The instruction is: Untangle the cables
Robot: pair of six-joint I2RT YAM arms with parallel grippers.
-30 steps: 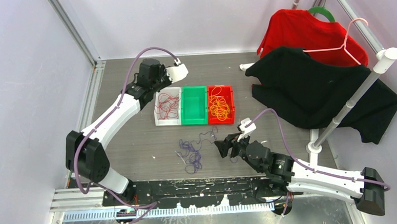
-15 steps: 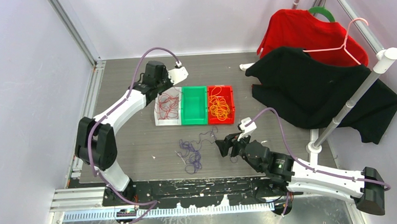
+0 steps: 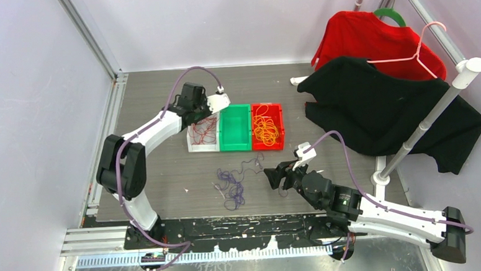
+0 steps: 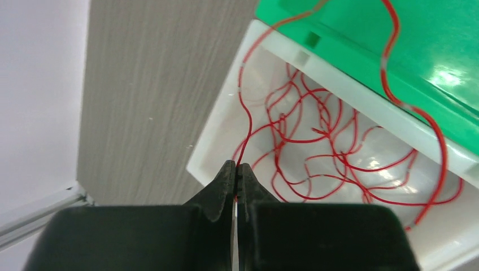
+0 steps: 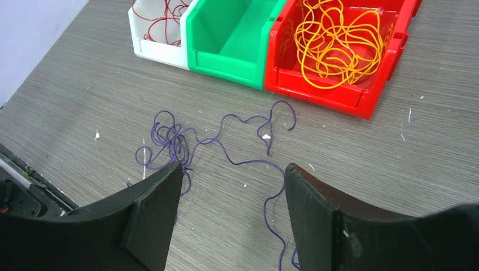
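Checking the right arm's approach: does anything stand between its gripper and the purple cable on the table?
Nothing visible does. The right gripper is open, and the purple cable lies loose on the bare table just ahead, one strand running between the fingers. The bins stand beyond it.

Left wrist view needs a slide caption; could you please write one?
Left tool pinching a red cable strand that trails into the white bin.

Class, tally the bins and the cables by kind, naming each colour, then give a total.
Bins: 3 (white bin, green bin, red bin)
Cables: 3 (red cable, yellow cable, purple cable)
Total: 6
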